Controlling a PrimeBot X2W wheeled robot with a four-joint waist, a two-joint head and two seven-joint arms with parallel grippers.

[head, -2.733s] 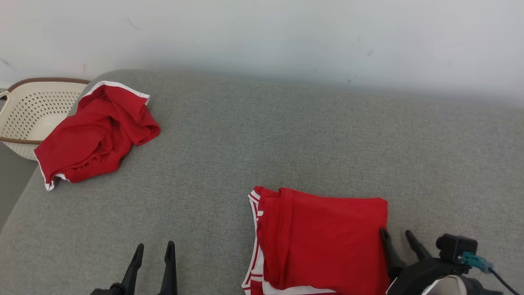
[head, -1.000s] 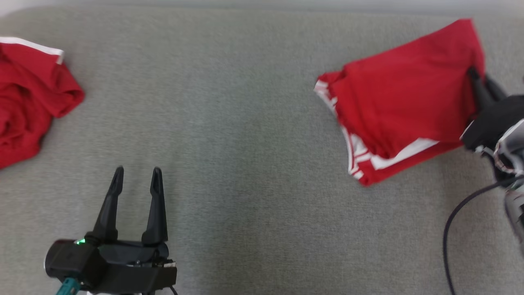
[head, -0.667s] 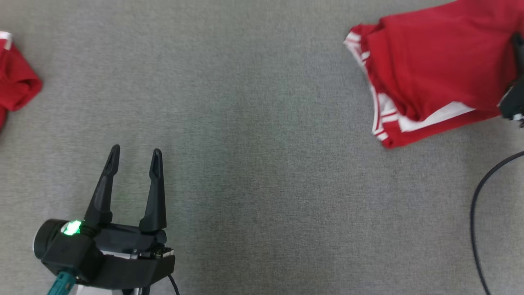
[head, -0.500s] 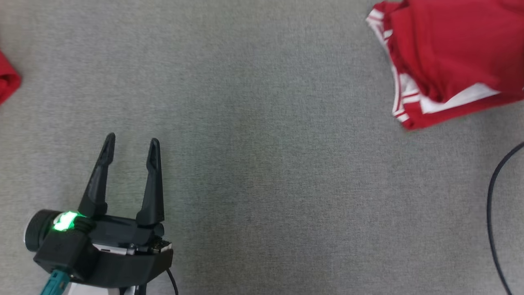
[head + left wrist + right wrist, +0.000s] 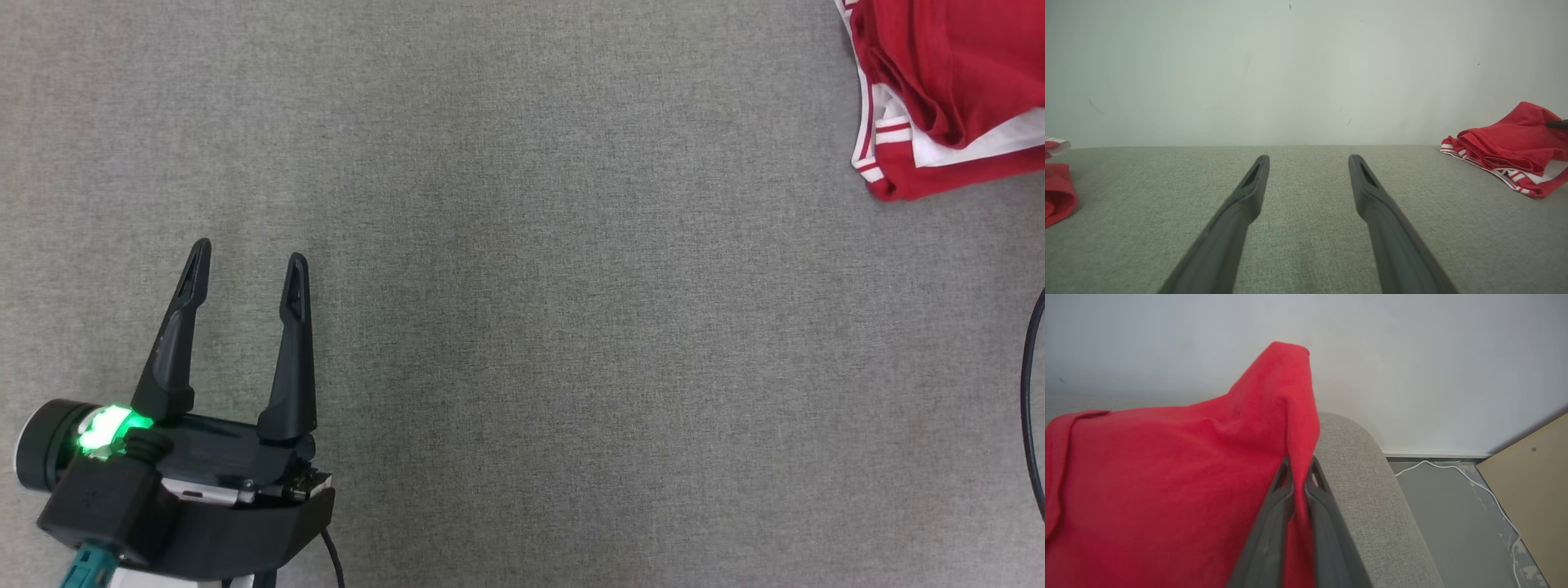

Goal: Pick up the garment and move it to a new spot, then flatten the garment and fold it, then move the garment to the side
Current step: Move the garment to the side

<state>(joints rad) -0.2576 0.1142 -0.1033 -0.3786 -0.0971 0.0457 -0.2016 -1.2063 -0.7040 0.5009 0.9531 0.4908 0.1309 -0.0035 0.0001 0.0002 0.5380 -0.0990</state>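
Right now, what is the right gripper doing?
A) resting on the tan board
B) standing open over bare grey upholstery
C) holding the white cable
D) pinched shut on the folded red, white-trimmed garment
D: the right gripper is closed on a raised fold of the red, white-trimmed garment.

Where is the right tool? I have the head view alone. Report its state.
Observer: The right tool is shut on a raised fold of the folded red garment, as the right wrist view shows.
Operator: Tell me what lies beyond that grip.
Observer: The sofa's rounded end sits just beside the tool. Past it is floor with a white cable.
Operator: Now check the left side.
Observer: The left wrist view has a second red garment at its left edge, apart from the open left tool.
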